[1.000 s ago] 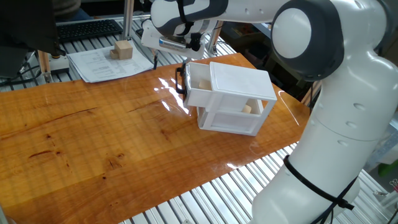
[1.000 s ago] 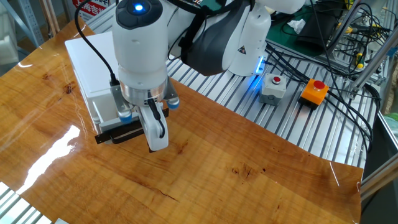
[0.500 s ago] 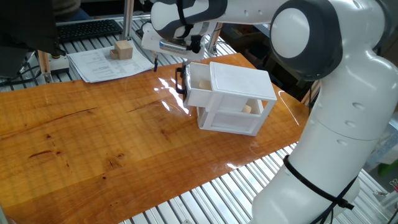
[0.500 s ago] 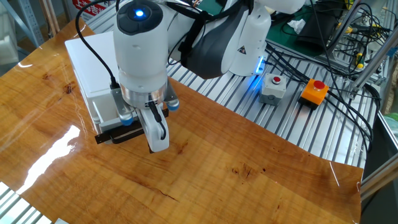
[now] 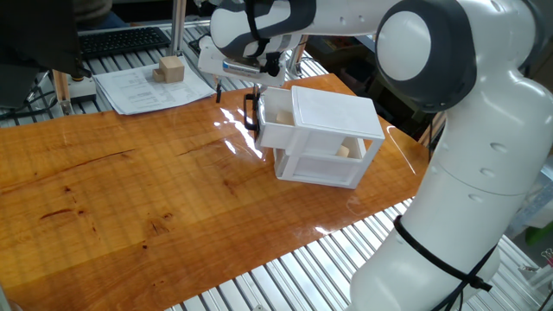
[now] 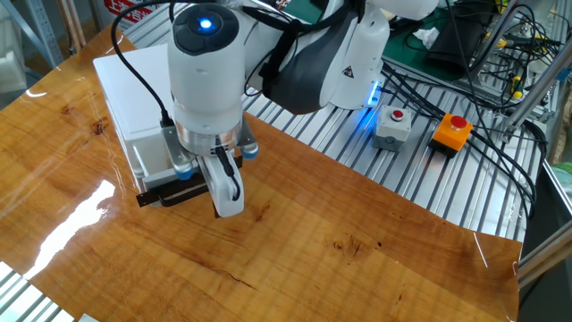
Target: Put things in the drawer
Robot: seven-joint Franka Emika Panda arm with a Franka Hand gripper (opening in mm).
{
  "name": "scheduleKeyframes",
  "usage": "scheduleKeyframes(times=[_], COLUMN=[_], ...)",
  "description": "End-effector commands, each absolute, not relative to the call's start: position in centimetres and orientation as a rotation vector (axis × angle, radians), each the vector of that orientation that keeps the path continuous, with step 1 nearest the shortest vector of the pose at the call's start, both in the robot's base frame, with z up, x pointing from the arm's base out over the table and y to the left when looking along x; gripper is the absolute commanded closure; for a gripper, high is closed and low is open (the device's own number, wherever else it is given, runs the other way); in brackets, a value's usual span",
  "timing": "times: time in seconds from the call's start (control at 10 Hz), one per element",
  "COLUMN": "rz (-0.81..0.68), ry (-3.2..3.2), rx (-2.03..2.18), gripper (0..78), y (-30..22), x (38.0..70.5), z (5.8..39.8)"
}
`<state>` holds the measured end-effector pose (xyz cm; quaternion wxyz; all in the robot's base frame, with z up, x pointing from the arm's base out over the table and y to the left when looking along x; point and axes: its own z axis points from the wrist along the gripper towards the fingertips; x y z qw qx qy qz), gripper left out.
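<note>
The white cabinet [image 5: 333, 130] stands on the wooden table, and it also shows in the other fixed view [image 6: 125, 85]. Its upper drawer [image 5: 275, 121] is pulled partly out, black bar handle [image 5: 251, 111] in front, with one tan wooden cube [image 5: 282, 117] inside. A second cube [image 5: 344, 151] lies in the lower compartment. A third cube [image 5: 170, 68] sits on papers at the back left. My gripper [image 5: 219, 86] hangs just in front of the handle [image 6: 170, 190], fingers [image 6: 228, 192] open, holding nothing.
Printed papers [image 5: 147, 86] and a keyboard [image 5: 125, 39] lie at the back left. A grey box with a red button [image 6: 393, 125] and an orange box [image 6: 451, 132] sit on the metal slats beyond the table. Cables trail behind them.
The gripper has barely moved in both views. The drawer and the cubes have not moved.
</note>
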<state>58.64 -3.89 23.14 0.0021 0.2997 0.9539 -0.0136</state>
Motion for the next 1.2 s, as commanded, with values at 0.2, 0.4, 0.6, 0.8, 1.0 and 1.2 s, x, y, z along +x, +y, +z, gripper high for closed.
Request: scheduleKeyframes(times=[0.2,0.4,0.6,0.8,1.0,1.2], rz=[-0.05,-0.055,-0.061,-0.064,-0.071,-0.077], ry=[3.017,3.016,3.016,3.017,3.029,3.04], rx=[0.904,0.903,0.886,0.845,0.834,0.832], gripper=[0.1,0.1,0.1,0.1,0.1,0.1], y=[-5.8,-6.3,-7.0,-8.4,-9.2,-9.7], x=[58.2,57.8,57.0,56.3,56.1,55.7], z=[23.7,23.6,23.1,22.4,23.0,23.5])
